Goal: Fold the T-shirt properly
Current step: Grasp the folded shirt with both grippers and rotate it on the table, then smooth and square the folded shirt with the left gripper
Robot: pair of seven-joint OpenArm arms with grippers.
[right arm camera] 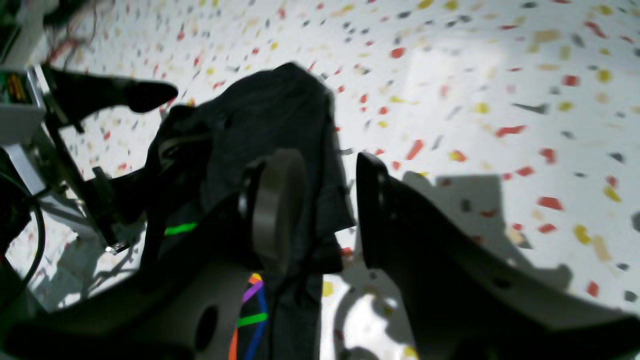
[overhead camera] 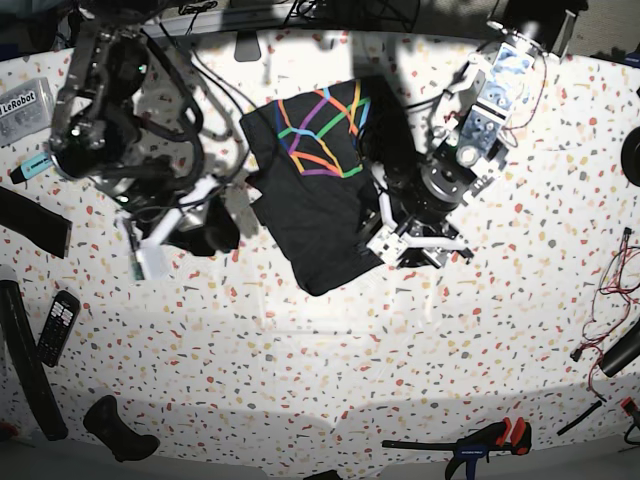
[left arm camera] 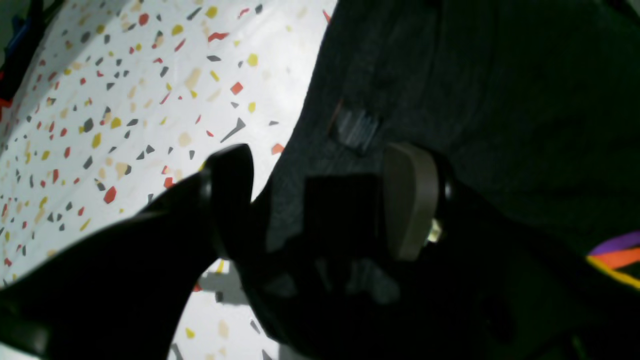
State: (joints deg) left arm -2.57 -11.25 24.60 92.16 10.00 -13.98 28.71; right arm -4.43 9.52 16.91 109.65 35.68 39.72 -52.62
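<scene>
Left gripper (left arm camera: 320, 200) jaws wide apart over T-shirt (overhead camera: 315, 190) edge, probably not gripping; right gripper (right arm camera: 320, 210) open beside its other edge; shirt print-up mid-table (overhead camera: 300, 340), remote (overhead camera: 55, 325) and clamp (overhead camera: 470, 445) well clear.

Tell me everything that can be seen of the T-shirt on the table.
The T-shirt is dark charcoal, soft fabric with a rainbow-coloured line print facing up near its far end. It lies partly folded and rumpled on the speckled table, narrowing toward the near edge. The left hand is open, its fingers straddling a fabric edge. The right hand hovers open beside the other edge; whether it touches the cloth cannot be told.
</scene>
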